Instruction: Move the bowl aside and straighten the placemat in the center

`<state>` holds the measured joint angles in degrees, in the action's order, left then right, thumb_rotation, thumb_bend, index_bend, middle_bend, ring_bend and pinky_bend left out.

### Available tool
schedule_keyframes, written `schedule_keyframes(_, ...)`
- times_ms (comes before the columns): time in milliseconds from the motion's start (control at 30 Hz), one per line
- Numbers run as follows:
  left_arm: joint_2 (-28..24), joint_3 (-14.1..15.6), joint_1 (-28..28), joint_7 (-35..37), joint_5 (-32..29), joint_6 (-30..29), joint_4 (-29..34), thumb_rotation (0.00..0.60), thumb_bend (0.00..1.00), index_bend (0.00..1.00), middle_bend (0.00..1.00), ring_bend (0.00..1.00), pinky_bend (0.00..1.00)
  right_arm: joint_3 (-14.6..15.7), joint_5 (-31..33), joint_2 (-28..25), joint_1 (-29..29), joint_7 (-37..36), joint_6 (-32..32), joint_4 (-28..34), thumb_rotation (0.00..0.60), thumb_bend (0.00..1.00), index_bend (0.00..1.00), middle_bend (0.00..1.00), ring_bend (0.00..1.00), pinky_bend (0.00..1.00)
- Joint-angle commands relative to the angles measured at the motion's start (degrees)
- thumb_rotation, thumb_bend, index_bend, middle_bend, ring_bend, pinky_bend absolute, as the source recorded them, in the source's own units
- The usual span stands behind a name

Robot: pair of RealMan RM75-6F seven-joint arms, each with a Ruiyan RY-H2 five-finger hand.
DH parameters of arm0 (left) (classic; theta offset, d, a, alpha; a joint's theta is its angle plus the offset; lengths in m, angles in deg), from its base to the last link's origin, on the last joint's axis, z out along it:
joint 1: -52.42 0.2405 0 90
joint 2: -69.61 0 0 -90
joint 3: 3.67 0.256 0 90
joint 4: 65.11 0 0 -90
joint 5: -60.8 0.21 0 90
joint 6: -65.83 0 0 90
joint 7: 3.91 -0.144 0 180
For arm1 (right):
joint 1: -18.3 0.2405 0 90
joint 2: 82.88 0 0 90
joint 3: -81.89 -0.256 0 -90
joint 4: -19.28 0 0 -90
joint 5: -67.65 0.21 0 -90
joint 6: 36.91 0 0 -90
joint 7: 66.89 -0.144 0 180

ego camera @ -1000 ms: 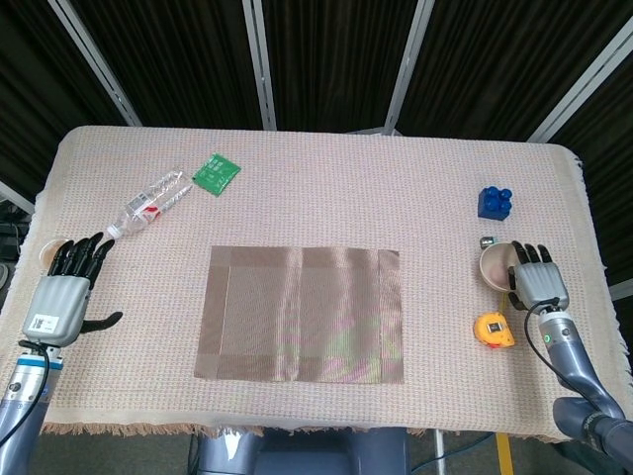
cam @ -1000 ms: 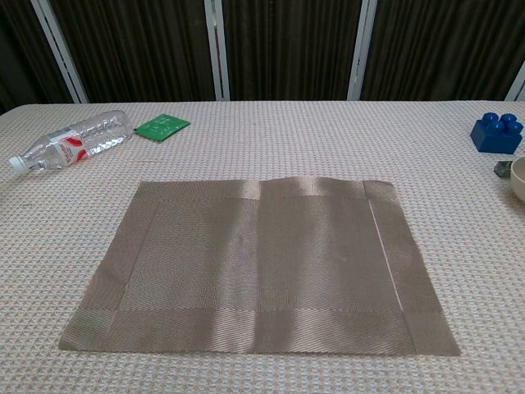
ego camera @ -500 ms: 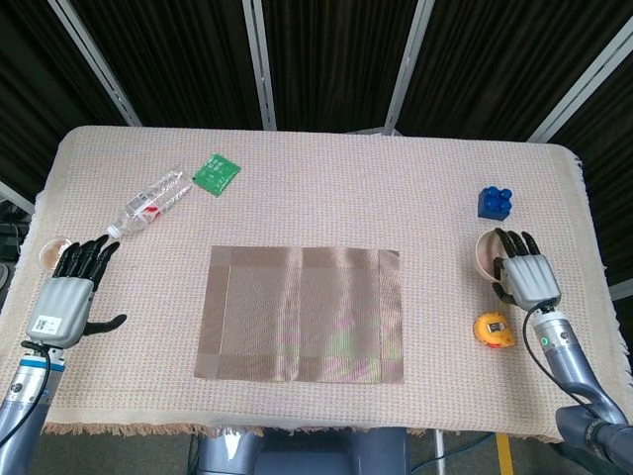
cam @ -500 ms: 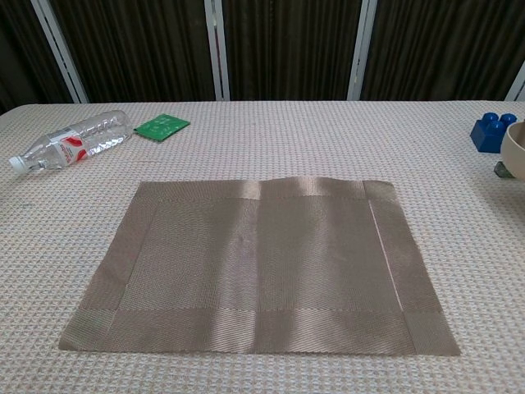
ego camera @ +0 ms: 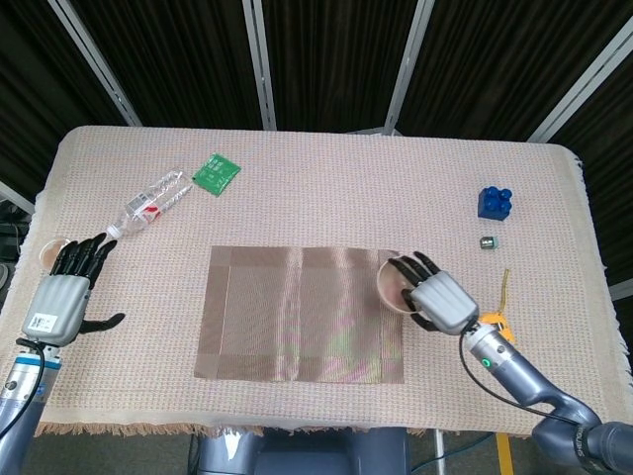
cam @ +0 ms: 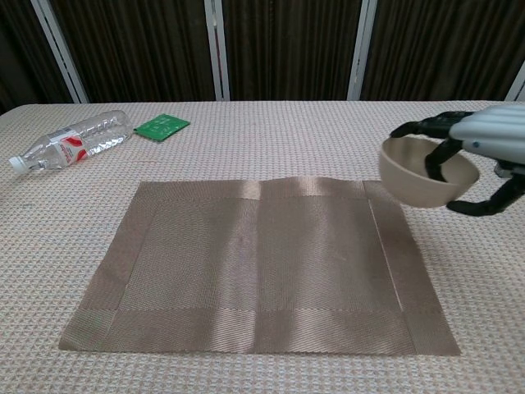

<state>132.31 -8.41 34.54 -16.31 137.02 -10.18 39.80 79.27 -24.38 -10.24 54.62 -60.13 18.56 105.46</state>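
Observation:
The brown woven placemat [ego camera: 297, 312] [cam: 254, 263] lies in the middle of the table, its far edge slightly rippled. My right hand [ego camera: 440, 300] [cam: 484, 148] grips the beige bowl [ego camera: 394, 282] [cam: 414, 176] by its rim, fingers inside and thumb underneath. The bowl is tilted and held in the air over the placemat's right border. My left hand [ego camera: 64, 292] hovers over the table's left edge with fingers spread, holding nothing; it appears only in the head view.
A plastic bottle [ego camera: 150, 203] [cam: 70, 148] and a green packet [ego camera: 216, 173] [cam: 162, 125] lie at the far left. A blue block [ego camera: 496, 201] and a small metal piece [ego camera: 487, 241] sit at the right. A yellow tape measure [ego camera: 495, 319] is partly hidden behind my right wrist.
My right hand has lifted the bowl from the table's right side and carried it left, to above the placemat's right edge. The left hand has barely moved.

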Motion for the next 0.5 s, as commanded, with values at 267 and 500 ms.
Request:
schedule_keyframes(267, -0.64, -0.85, 0.19, 1.88, -1.27, 0.57, -1.35, 0.6, 0.06, 0.0, 0.0, 0.0, 0.0, -3.9, 4.08, 11.48, 10.74, 14.1, -12.92, 1.09, 0.6, 0.34, 0.67, 0.0, 0.0, 0.0)
schedule_keyframes(500, -0.94, -1.1, 0.24, 2.78, -1.83, 1.09, -1.96, 0.6, 0.06, 0.0, 0.0, 0.0, 0.0, -4.71, 6.94, 16.02, 11.97, 18.1, -13.26, -1.5, 0.6, 0.35, 0.67, 0.0, 0.0, 0.0)
